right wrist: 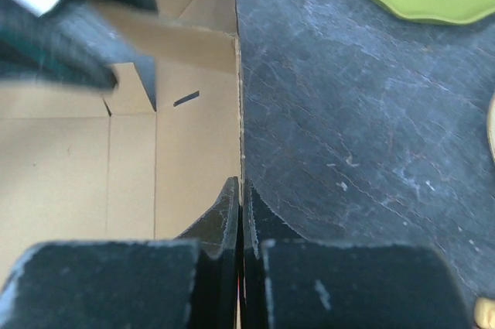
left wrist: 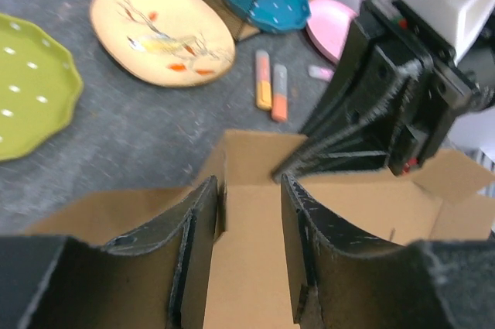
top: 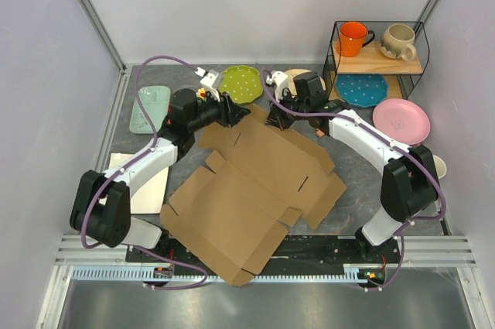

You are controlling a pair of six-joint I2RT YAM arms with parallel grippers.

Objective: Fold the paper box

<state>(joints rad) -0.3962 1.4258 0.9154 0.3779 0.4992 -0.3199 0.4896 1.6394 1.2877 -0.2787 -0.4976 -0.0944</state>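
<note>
The paper box (top: 255, 182) lies opened out and mostly flat in the middle of the worktop (top: 363, 207). Its near corner hangs over the near edge, and a small flap stands up at its far end. Far right, a wire shelf (top: 380, 59) carries an orange mug (top: 353, 37) and a beige mug (top: 400, 41) on its wooden top, with a teal plate (top: 362, 89) on the level below.

My left arm reaches from the near left across to the box's far edge. From the wrist view, the left pincer (left wrist: 249, 186) has its fingers (left wrist: 197, 224) parted, one on either side of the raised flap's corner. I cannot tell whether they touch the flap.

My right arm bends in from the near right to the same far edge, facing the left one. The right pincer (right wrist: 238, 186) is closed, fingers pressed together, and the cardboard's edge runs straight to its tips. I cannot tell whether any cardboard is pinched between them.
</note>
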